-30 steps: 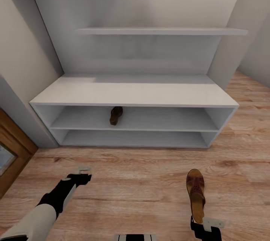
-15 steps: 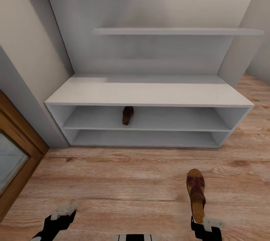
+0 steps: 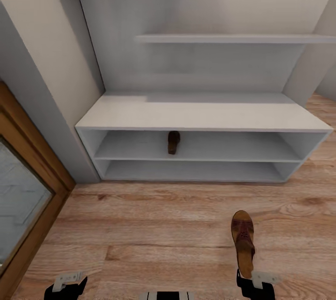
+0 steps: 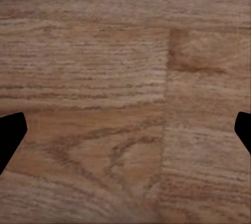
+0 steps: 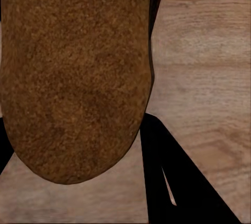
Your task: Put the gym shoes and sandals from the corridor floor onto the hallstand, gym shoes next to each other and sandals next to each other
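Observation:
The white hallstand [image 3: 200, 115] stands against the wall ahead. One dark brown sandal [image 3: 173, 142] lies on its upper open shelf, toe pointing inward. My right gripper [image 3: 254, 281], at the lower right of the head view, is shut on the heel of the second sandal [image 3: 243, 239], held above the wood floor [image 3: 154, 230]. The right wrist view shows its tan footbed [image 5: 73, 77] beside a black finger [image 5: 162, 177]. My left gripper [image 3: 67, 283] hangs low at the lower left, open, with only floor between its fingertips [image 4: 10, 135]. The gym shoes are out of view.
A brown wood-framed glass panel [image 3: 28, 206] leans or stands along the left wall, close to the rack's left end. A floating shelf [image 3: 233, 38] sits above the bench top. Bare plank floor lies between me and the rack.
The camera has swung left, so the rack sits further right in the picture and the framed panel shows more. My left arm has drawn back to the lower edge. The right gripper still holds the sandal.

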